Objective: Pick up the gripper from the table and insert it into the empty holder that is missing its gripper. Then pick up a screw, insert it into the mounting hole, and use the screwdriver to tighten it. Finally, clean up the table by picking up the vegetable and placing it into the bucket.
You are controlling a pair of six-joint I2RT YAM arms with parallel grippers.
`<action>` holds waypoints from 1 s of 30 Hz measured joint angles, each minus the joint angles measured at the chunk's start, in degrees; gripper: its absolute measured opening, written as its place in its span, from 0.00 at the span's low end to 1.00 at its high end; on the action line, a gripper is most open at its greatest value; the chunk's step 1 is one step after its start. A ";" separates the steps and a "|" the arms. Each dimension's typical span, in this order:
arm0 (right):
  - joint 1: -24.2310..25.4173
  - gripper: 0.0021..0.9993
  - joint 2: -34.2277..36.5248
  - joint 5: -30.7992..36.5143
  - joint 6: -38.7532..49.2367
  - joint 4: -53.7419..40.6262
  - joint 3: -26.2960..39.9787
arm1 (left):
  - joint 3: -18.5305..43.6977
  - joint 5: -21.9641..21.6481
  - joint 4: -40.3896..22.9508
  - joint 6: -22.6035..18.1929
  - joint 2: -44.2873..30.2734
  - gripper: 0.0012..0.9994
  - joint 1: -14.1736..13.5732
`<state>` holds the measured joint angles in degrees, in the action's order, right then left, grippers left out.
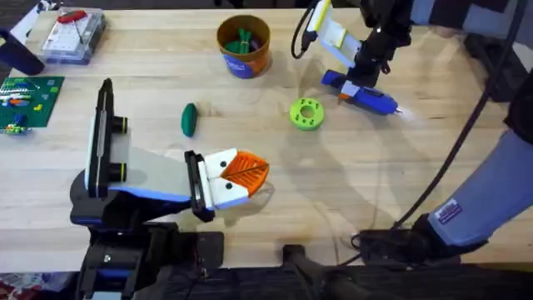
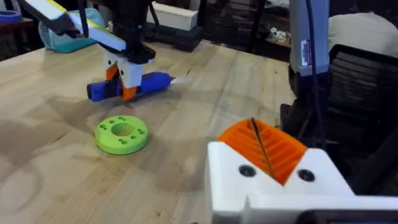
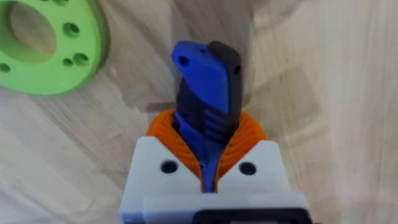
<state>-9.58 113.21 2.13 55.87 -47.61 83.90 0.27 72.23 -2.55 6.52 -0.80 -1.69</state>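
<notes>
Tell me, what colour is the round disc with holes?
Light green disc, clearest in the left wrist view.

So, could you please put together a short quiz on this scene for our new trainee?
1. True or false: the vegetable already lies in the bucket.
2. What is the right claw clamped on? A. the vegetable. B. the screwdriver. C. nothing.
3. Which loose thing on the table lies closest to the screwdriver?

Key:
1. False; it lies on the table.
2. B.
3. The green disc.
</notes>
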 joint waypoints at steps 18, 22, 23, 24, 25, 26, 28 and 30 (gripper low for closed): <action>0.02 0.99 0.00 0.68 3.11 0.59 0.10 | 0.00 -1.45 1.76 0.52 0.00 0.99 0.02; 0.00 1.00 -1.45 0.68 2.87 0.29 0.15 | 0.00 -4.10 5.58 3.10 0.00 0.99 0.33; 0.00 1.00 -2.36 0.68 2.68 0.22 0.15 | 0.00 -4.84 6.08 3.68 0.00 0.99 0.66; -0.03 1.00 -3.74 0.68 2.32 0.06 0.15 | 0.03 -5.49 6.11 4.17 0.00 0.99 1.16; -0.05 1.00 -5.26 0.66 1.85 -0.21 0.15 | 0.06 -5.90 5.90 4.47 0.00 0.99 1.60; -0.05 1.00 -7.14 0.66 1.24 -0.49 0.17 | 0.11 -6.39 5.18 4.80 0.00 0.99 2.28; -0.05 1.00 -11.30 0.67 -0.61 -1.06 0.24 | 0.76 -7.39 1.50 5.21 -0.05 0.99 4.05; -0.05 1.00 -15.64 0.66 -3.11 -1.46 0.42 | 2.09 -8.25 -2.41 5.25 -0.25 0.99 6.03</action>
<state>-9.63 97.57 2.79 52.76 -49.06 84.32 2.37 63.98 -4.96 11.77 -1.05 4.34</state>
